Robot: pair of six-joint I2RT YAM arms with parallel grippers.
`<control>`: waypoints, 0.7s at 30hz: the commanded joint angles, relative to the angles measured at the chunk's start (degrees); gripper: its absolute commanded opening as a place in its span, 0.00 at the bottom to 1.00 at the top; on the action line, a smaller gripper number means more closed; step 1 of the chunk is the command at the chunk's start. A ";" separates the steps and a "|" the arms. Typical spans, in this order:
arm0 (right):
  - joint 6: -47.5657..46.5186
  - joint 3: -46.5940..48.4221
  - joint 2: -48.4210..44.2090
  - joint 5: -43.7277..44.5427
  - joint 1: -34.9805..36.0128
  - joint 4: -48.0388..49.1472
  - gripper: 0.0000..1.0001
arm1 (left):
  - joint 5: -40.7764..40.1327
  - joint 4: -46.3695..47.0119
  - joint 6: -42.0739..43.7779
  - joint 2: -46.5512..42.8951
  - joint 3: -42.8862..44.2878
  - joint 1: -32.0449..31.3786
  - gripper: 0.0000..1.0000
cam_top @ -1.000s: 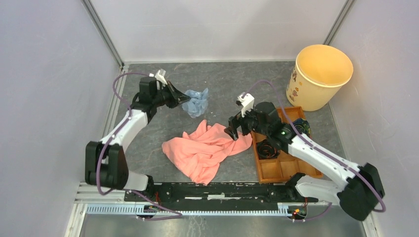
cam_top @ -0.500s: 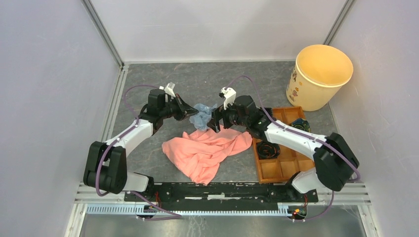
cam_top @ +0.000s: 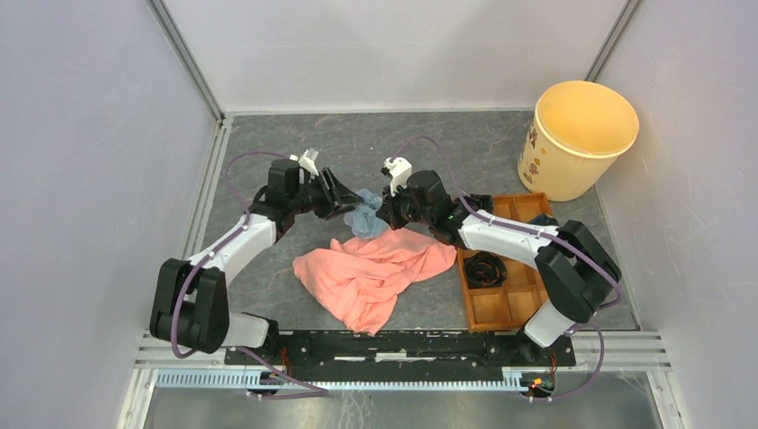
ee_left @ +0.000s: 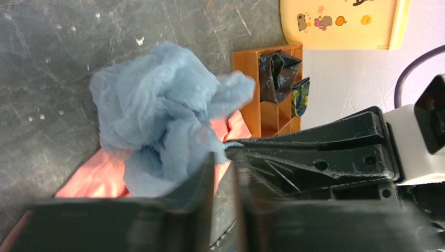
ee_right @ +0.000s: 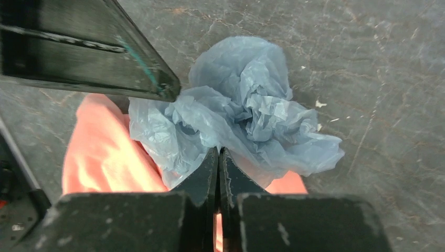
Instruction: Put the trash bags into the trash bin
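handover step, we judge. blue trash bag (cam_top: 364, 217) sits mid-worktop (cam_top: 447, 152) at the far edge of the pink cloth (cam_top: 375, 273), pinched from both sides. left gripper (cam_top: 347, 200) is nearly closed on its film; right gripper (cam_top: 384, 209) is pressed together on a fold. trash bin (cam_top: 554, 170) stands far right, well apart. next: left lets go, right carries it over the rim.

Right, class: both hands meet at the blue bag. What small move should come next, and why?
Probably the left hand should open and back away. The right hand is shut on the blue trash bag, the left hand's fingers sit nearly together against it, and the trash bin stands on the right arm's side, so the right could carry it.
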 commanded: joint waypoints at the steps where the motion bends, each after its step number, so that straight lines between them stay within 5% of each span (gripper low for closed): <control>1: -11.04 -1.30 -5.32 -1.63 -0.20 3.08 0.00 | -3.05 -10.22 7.57 -5.35 5.77 2.10 0.72; 5: -12.13 2.81 -6.26 -4.12 -2.18 0.98 0.00 | -3.02 -13.37 8.27 -8.09 6.71 6.16 0.87; 9: -3.30 5.40 -7.54 -15.41 -6.41 6.10 0.00 | -2.96 -14.36 7.10 -12.10 7.21 8.10 0.90; 14: 1.54 15.63 -11.84 -18.39 -8.31 2.10 0.00 | -8.08 -18.43 8.20 -18.91 9.90 8.38 0.93; 21: -3.53 4.21 -17.69 -3.18 -7.95 11.20 0.01 | -14.04 -23.77 13.15 -24.63 14.37 8.38 0.98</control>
